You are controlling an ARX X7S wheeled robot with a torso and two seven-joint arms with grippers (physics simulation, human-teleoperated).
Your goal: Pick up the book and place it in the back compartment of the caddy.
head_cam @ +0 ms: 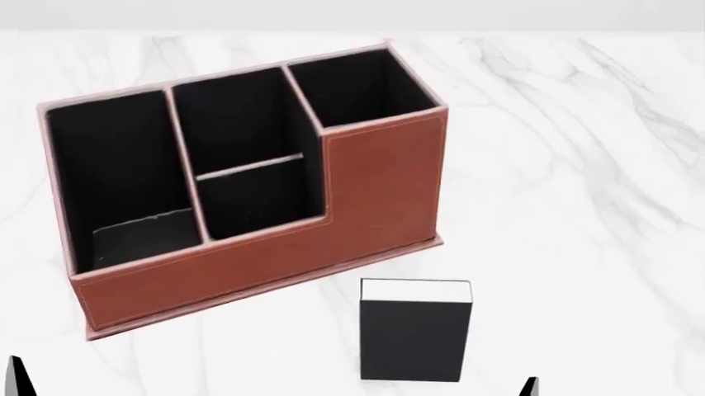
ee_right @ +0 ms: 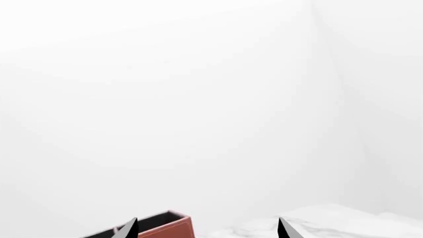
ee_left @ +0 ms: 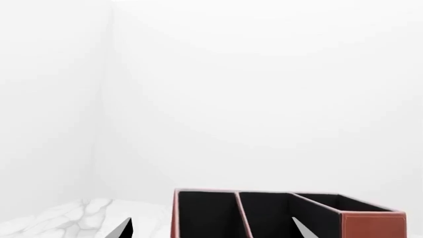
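1. A bare, simulated desk setting is shown, closer to an office than to a kitchen or workshop; no real room can be identified.
2. A white marble surface (head_cam: 573,165) with grey veins is seen across the whole head view.
3. A reddish-brown desk organiser, the caddy (head_cam: 253,256), is placed at the left and centre of the head view, with black-lined pockets of the kind used for stationery.
4. A black book (head_cam: 414,337) with white page edges is seen at the lower centre, just in front of the caddy.
5. Plain white walls (ee_left: 264,99), meeting in a corner, are shown in both wrist views, without windows or furniture.
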